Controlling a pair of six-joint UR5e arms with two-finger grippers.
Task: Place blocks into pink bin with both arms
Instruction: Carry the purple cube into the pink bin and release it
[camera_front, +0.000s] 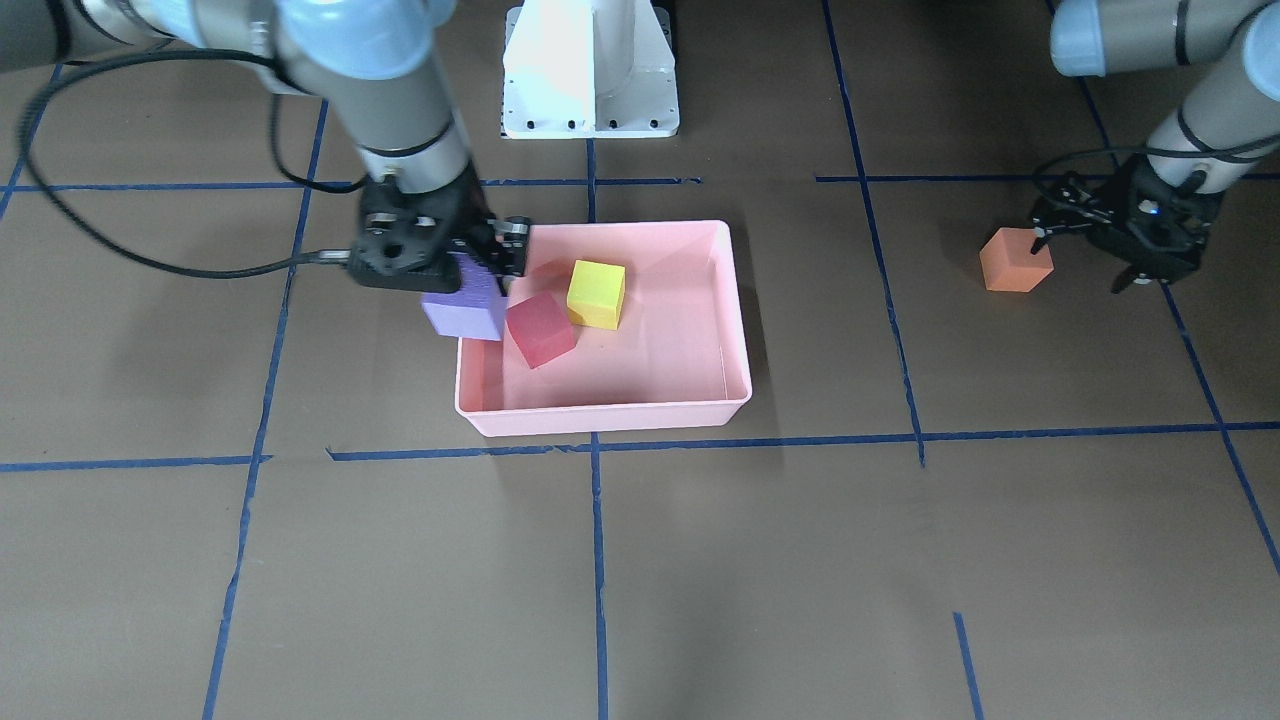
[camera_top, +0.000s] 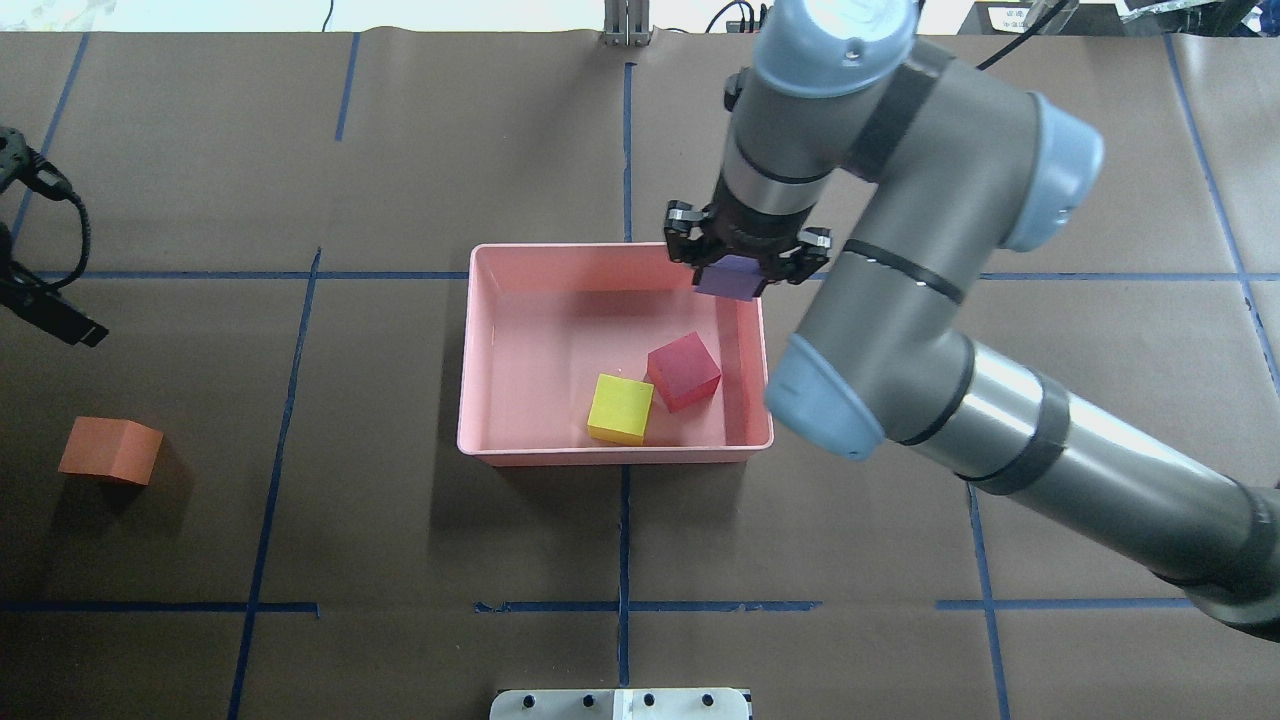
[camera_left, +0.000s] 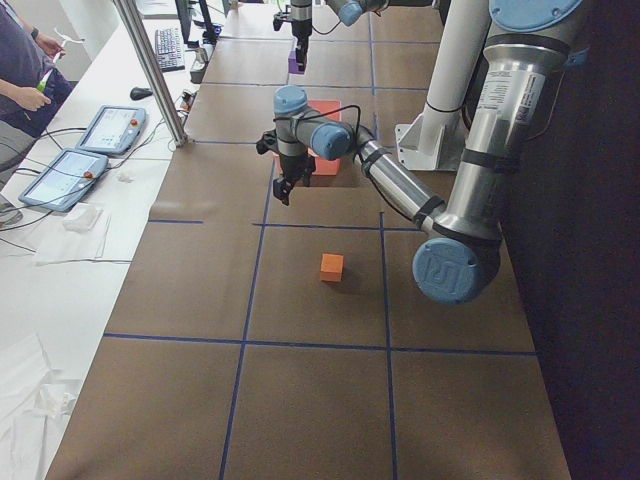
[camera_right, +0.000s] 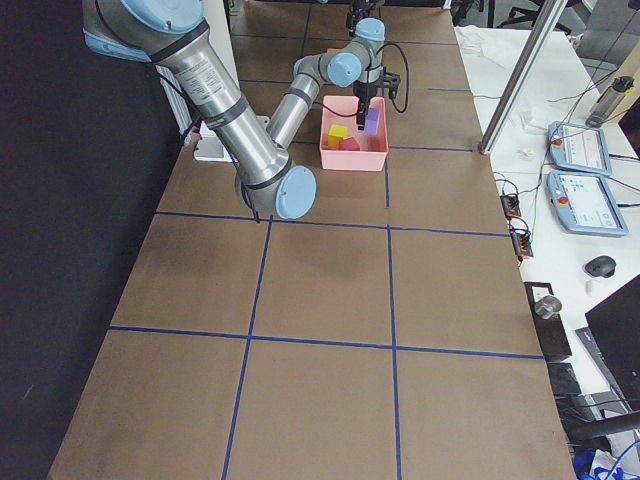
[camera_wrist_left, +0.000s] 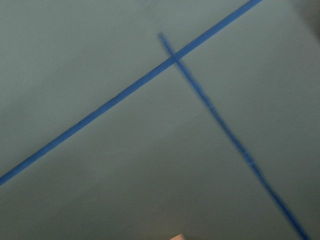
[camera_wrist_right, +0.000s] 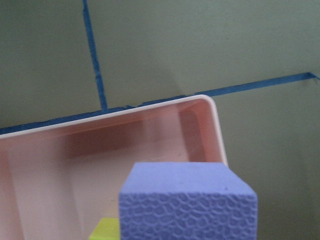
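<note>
My right gripper is shut on the purple block and holds it above the far right corner of the pink bin. In the front view the purple block hangs over the bin's rim. The red block and the yellow block lie in the bin, touching. The right wrist view shows the purple block over the bin's corner. The orange block lies on the table at my left. My left gripper hovers open and empty beside it.
The white pedestal stands behind the bin at the robot's base. Blue tape lines cross the brown table. An operator and touch panels are beyond the table's far edge.
</note>
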